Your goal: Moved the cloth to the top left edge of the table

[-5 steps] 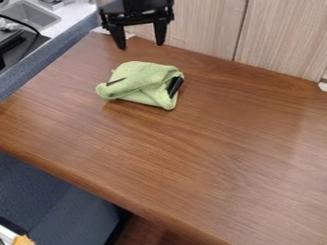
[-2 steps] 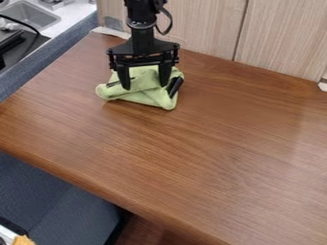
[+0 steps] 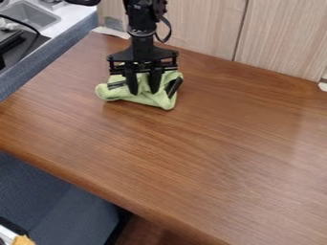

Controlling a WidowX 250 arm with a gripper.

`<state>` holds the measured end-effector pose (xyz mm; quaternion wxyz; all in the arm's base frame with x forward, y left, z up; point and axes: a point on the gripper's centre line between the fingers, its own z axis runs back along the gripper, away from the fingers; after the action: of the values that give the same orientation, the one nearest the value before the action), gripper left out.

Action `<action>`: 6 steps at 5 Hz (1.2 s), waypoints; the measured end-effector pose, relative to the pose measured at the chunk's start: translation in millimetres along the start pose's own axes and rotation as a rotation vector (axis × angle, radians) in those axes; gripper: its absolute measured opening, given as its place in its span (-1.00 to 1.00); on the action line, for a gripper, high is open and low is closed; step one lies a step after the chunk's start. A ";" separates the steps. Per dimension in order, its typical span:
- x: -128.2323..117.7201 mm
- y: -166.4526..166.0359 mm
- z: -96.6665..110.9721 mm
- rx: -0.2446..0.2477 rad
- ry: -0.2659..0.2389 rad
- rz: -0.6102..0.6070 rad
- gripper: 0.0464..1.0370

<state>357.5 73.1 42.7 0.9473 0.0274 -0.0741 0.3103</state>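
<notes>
On brown table (image 3: 191, 158): green cloth (image 3: 152, 99) | behind: pale panels (image 3: 281, 38) | beyond corner: sink (image 3: 33, 15)

One gripper (image 3: 144, 92) is shown, with two fingers (image 3: 133, 86) set apart. Beneath it, one cloth (image 3: 152, 100) is counted; on this, two dark strips (image 3: 174, 86) are seen, one to either side of the gripper. One table (image 3: 211, 148) is included below. Two white patches (image 3: 323, 86) are found, one behind the gripper to the left, one well to its right. One sink (image 3: 33, 16) is shown to the gripper's upper left; one orange item (image 3: 24, 240) is seen far below left.
</notes>
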 end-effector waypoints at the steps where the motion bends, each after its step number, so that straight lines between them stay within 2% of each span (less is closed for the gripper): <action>1: 0.5 1.4 -0.2 -0.006 0.004 -0.012 -0.74; 2: 3.8 4.0 10.2 -0.037 -0.004 0.004 -0.93; 3: 18.0 9.2 28.0 -0.035 -0.045 0.025 -0.95; 4: 48.7 1.8 53.1 -0.059 -0.095 0.052 -0.95; 5: 75.2 -2.1 49.0 -0.061 -0.063 0.098 -0.95; 6: 109.8 -3.4 35.5 -0.057 -0.021 0.153 -0.95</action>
<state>442.5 131.0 95.0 0.9205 -0.0022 -0.0945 0.3791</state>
